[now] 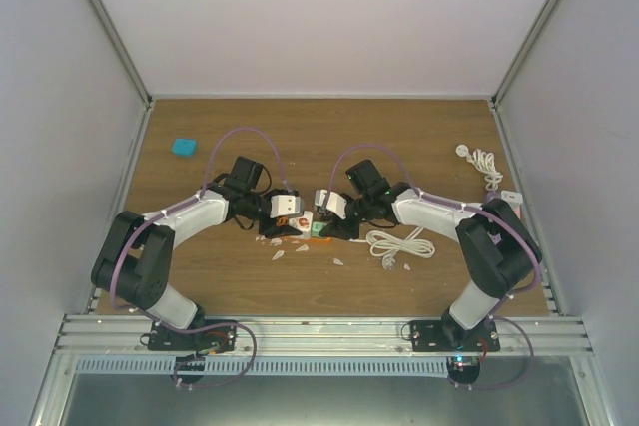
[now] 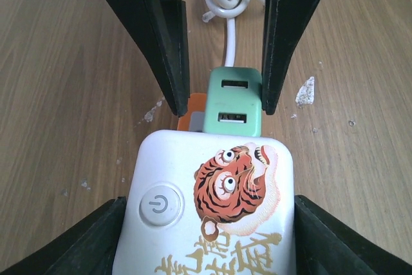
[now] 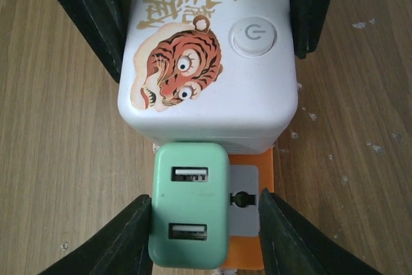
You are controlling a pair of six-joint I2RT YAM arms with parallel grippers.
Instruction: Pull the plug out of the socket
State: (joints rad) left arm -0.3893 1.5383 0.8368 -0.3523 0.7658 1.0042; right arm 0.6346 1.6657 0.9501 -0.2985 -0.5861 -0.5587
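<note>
white tiger socket [image 2: 193, 152], left gripper [image 2: 209, 205] pinching its two sides, green plug [image 3: 190, 236] stuck in its side, right gripper [image 3: 205, 201] squeezed on the plug and orange bit [image 3: 248, 257] beside it

Cable coil [image 1: 399, 243] crowds R side nr socket cube [image 1: 288, 207]; table [image 1: 329, 132] behind is open.

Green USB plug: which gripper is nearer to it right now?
Right. The right gripper has its fingers on either side of the green USB plug; the left gripper straddles the white tiger socket cube next to it.
</note>
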